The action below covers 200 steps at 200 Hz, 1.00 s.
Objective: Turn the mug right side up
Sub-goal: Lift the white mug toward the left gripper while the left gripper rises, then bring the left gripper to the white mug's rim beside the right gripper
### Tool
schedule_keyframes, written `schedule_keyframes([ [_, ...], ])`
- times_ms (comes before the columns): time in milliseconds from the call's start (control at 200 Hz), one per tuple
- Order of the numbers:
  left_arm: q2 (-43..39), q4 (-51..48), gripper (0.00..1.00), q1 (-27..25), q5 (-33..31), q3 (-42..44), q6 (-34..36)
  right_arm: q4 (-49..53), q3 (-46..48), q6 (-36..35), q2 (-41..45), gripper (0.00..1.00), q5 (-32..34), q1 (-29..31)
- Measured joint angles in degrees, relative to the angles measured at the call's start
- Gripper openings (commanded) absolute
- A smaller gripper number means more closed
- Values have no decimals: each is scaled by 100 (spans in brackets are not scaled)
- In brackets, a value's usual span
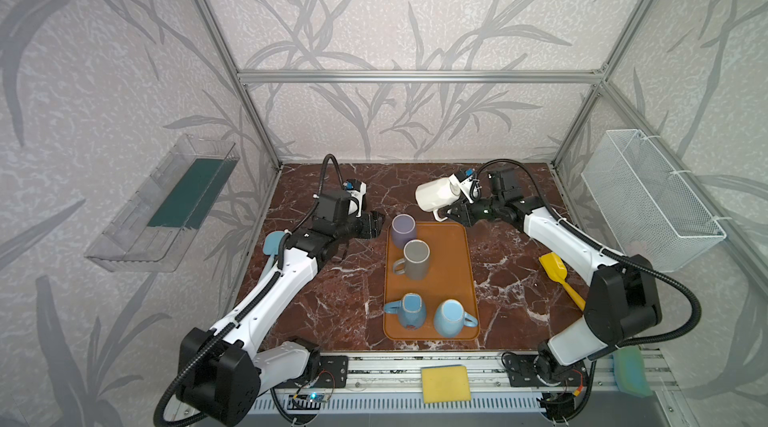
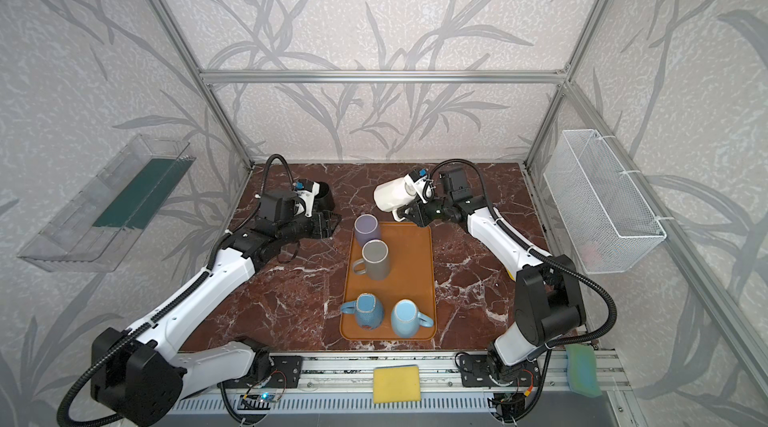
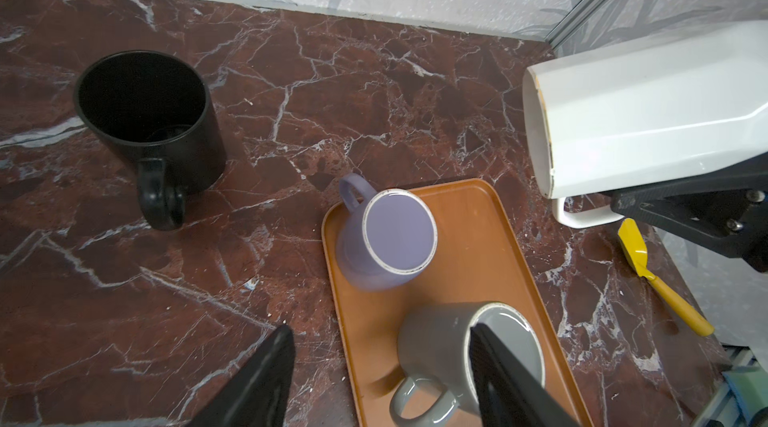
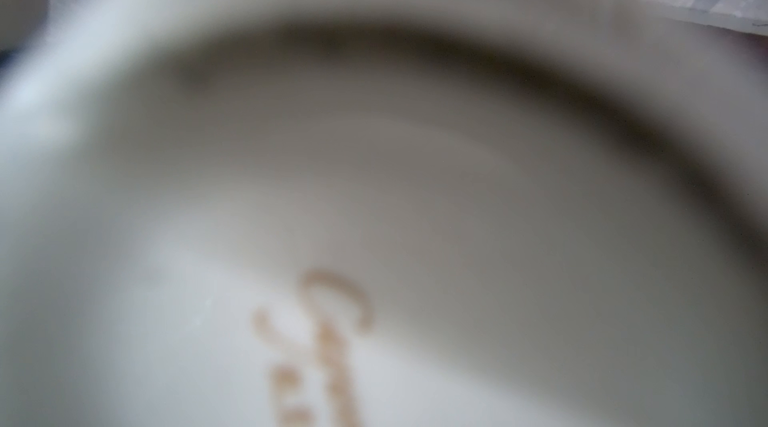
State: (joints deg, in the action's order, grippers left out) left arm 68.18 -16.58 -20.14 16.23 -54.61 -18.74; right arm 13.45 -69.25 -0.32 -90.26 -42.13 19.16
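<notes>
The white mug (image 1: 434, 194) (image 2: 392, 194) hangs on its side in the air beyond the far right corner of the orange tray (image 1: 457, 246). Its handle points down. My right gripper (image 1: 453, 213) (image 2: 409, 215) is shut on that handle. The left wrist view shows the mug (image 3: 644, 113) held level, with black fingers (image 3: 665, 204) at the handle. A blurred white mug (image 4: 374, 196) surface with gold script fills the right wrist view. My left gripper (image 1: 376, 225) (image 3: 382, 333) stands open and empty by the tray's far left corner.
The tray (image 3: 478, 238) carries a purple mug (image 1: 404, 229) base up, a grey mug (image 1: 417, 258) and two blue mugs (image 1: 409, 310) (image 1: 451, 317). A black mug (image 3: 149, 121) stands upright at the back left. A yellow spatula (image 1: 559, 275) lies on the right.
</notes>
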Motion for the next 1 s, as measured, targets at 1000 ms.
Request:
schedule_keyframes([
  [1000,118,2592,69,-9,2184,413,-852,-3062,184,2540,48,0,-1827,199],
])
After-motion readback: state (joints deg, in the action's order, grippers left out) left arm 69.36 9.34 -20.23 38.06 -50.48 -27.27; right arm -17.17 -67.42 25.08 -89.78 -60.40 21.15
